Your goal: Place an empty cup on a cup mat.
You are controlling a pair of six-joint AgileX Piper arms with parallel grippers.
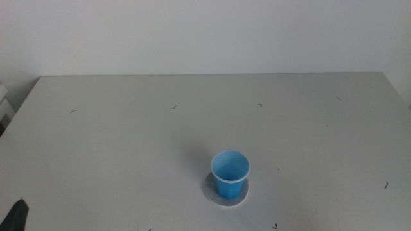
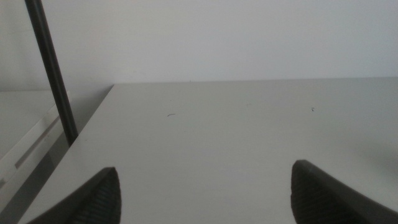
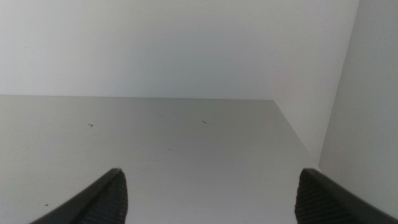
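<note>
In the middle view the cup [image 1: 230,173] stands upright, mouth up, in the lower centre of the frame, slightly right of the midline, and it sits on the cup mat [image 1: 226,192], whose pale grey rim shows as a crescent around the cup's base at the left and front. The inside of the cup looks bare, a lighter blue with nothing in it. Nothing touches the cup: no arm reaches over the grey worktop [image 1: 128,141], and only a dark tip at the bottom left corner of the frame hints at the left arm waiting there. The left pincer [image 2: 205,193] is seen in its own wrist view with both jaws spread wide apart, holding nothing, looking across bare worktop toward a white wall, with a dark pole [image 2: 53,68] in the upper left of that frame. The right pincer [image 3: 208,196] is likewise spread wide and holds nothing, facing the worktop's far corner and the wall; it does not appear in the middle view. Judging from how things lie, the task seems essentially complete: the cup rests on the mat, roughly centred though sitting a little toward the mat's far right side, and both arms are pulled away from it, so little or nothing appears left to do.
</note>
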